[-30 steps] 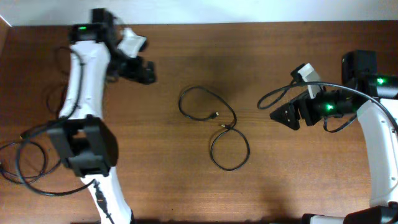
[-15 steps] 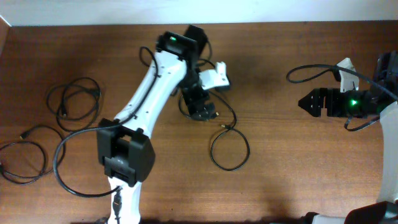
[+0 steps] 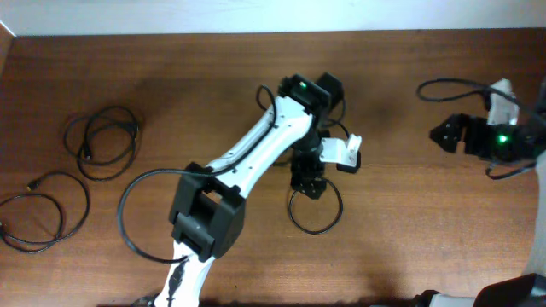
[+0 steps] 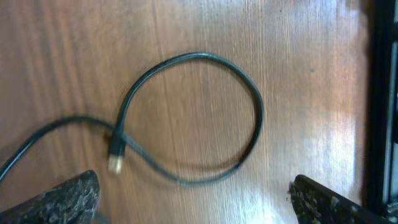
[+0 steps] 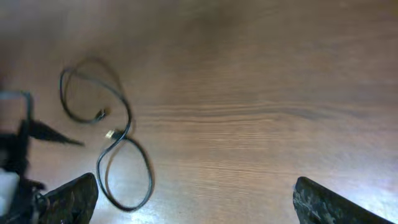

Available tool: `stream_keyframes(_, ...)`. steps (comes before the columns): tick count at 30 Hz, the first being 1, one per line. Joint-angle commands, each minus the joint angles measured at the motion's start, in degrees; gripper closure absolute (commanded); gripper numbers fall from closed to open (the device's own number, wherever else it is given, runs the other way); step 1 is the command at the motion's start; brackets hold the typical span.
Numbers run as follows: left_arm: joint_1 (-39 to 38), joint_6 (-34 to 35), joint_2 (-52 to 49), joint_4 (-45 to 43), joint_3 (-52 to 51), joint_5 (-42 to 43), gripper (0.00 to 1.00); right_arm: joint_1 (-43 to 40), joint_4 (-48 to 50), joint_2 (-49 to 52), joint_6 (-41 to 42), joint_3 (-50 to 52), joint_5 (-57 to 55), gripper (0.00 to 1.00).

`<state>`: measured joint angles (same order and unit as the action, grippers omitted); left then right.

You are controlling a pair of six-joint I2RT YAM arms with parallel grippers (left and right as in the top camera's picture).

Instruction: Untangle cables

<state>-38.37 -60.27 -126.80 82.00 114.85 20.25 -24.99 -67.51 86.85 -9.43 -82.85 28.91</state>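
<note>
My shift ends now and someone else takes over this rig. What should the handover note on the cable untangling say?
Left gripper: open, empty, poised over the centre cable, not touching it.
Right gripper: open, empty, far to the right, away from every cable.
Cables: the centre cable lies in two loops that cross, with both plug ends near the crossing. A coiled cable and a looped cable lie apart at the left.
Done: the two left cables look separated.
Left: open out the centre cable, probably by gripping near a plug end and drawing it clear of the crossing.
</note>
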Motion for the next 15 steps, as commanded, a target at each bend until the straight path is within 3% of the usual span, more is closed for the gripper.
stream_keyframes(1, -1.92, -1.53, -2.93, -2.03, -2.64, 1.64, 0.01, -3.52, 0.09, 0.15, 1.77, -0.70, 1.62, 0.01)
stream_keyframes(4, -2.80, -0.39, -4.46, -5.14, -4.20, 1.55, 0.01, -3.80, 0.07, 0.15, 0.79, -0.70, 2.36, 0.01)
stream_keyframes(9, -2.82, 15.39, -4.79, -17.07, -7.50, -0.50, 0.01, -3.80, 0.09, 0.15, -0.17, -0.70, 2.34, 0.01)
stream_keyframes(15, -2.54, 31.30, -4.81, -23.23, -9.01, -14.62, 0.01, -3.80, 0.09, 0.15, -0.20, -0.70, 2.34, 0.01)
